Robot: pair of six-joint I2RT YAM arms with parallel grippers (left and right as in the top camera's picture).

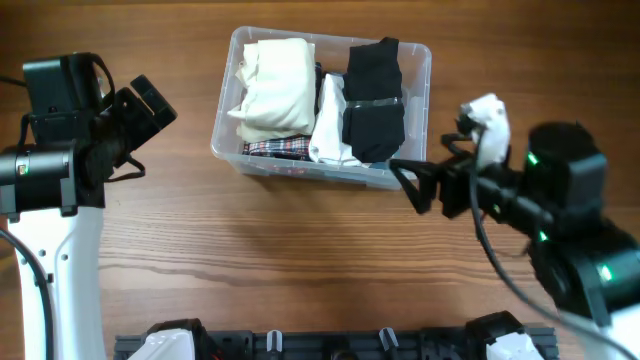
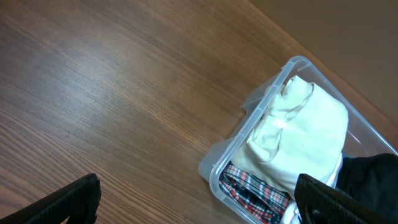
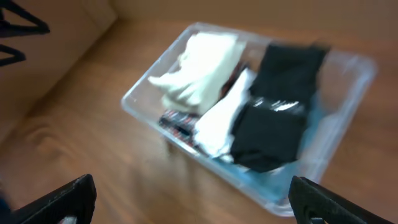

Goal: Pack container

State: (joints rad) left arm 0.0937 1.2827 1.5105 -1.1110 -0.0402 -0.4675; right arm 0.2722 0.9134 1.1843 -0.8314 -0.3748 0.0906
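Observation:
The clear plastic container [image 1: 222, 118] stands at the back middle of the wooden table. It holds cream, white, black and plaid folded clothes. It also shows in the left wrist view [image 2: 219, 167] and, blurred, in the right wrist view [image 3: 143, 109]. My left gripper [image 1: 150, 103] is open and empty, left of the container. My right gripper [image 1: 408, 184] is open and empty, near the container's front right corner. In the wrist views the left gripper [image 2: 196, 202] and the right gripper [image 3: 193, 202] show wide-apart jaws with nothing between them.
A black rail with white arm bases [image 1: 330, 345] runs along the table's front edge. The left arm's white post [image 1: 60, 270] stands at the left. A pale wall or floor [image 3: 37, 56] lies beyond the table edge.

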